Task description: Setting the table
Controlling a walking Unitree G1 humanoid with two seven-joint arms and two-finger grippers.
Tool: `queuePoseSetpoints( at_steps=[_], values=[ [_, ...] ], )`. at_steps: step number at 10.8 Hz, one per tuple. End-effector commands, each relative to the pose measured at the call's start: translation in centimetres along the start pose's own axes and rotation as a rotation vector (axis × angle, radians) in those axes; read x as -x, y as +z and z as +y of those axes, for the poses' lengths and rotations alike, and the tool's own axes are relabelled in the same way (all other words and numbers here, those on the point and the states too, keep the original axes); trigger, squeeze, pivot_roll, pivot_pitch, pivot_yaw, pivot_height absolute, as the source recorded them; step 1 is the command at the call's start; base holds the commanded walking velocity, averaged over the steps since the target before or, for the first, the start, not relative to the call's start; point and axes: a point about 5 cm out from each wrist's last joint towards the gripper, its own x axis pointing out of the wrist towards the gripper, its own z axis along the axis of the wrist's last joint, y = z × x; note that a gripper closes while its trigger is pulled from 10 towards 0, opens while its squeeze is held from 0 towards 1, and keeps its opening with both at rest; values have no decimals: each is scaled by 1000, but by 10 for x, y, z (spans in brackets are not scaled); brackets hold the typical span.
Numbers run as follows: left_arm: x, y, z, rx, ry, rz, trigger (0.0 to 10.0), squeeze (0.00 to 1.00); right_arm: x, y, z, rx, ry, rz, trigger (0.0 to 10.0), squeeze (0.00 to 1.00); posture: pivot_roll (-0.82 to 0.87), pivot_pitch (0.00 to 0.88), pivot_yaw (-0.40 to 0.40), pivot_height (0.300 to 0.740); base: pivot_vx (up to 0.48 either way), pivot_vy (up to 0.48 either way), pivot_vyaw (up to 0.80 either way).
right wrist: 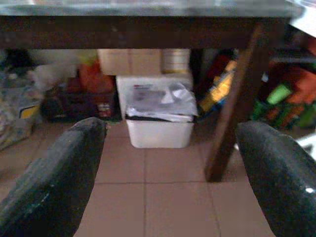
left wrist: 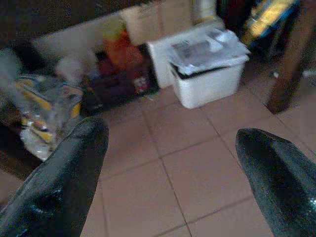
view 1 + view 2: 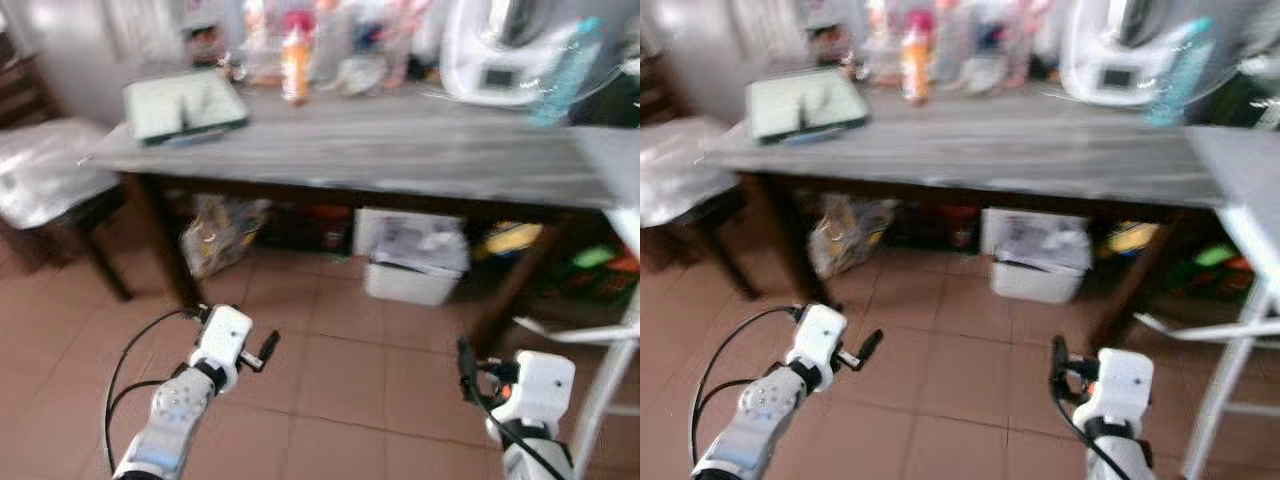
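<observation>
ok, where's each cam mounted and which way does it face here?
Left eye: on the head, looking forward and down at the grey wooden table; both silver arms show.
Right eye: same scene, offset sideways.
Left wrist: along the open left tool at the tiled floor under the table.
Right wrist: along the open right tool, level under the tabletop.
All four share the white plastic bin.

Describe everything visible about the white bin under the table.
The white rectangular plastic bin stands upright on the reddish tiled floor beneath the grey-topped wooden table, near the dark right table leg. Its top is heaped with crumpled pale paper or plastic that spills over the rim. A dark band shows just under that rim. Boxes and bags sit behind and beside it; whether they touch is unclear.
</observation>
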Motion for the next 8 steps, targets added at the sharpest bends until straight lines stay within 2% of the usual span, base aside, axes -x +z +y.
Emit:
queuePoseSetpoints(
  at_steps=[1,4,8],
  values=[
    [0,-1,2,-13,1,7,10000,0,2,-1,2,-1,0,6,10000,0,79,90,23,740,0,0,-731],
    [0,-6,4,-15,7,21,10000,0,1,-2,4,-3,4,7,10000,0,84,92,22,740,0,0,-731],
    [1,-9,8,-22,37,25,10000,0,1,0,5,0,16,-8,10000,0,87,90,15,740,0,0,0]
  ],
)
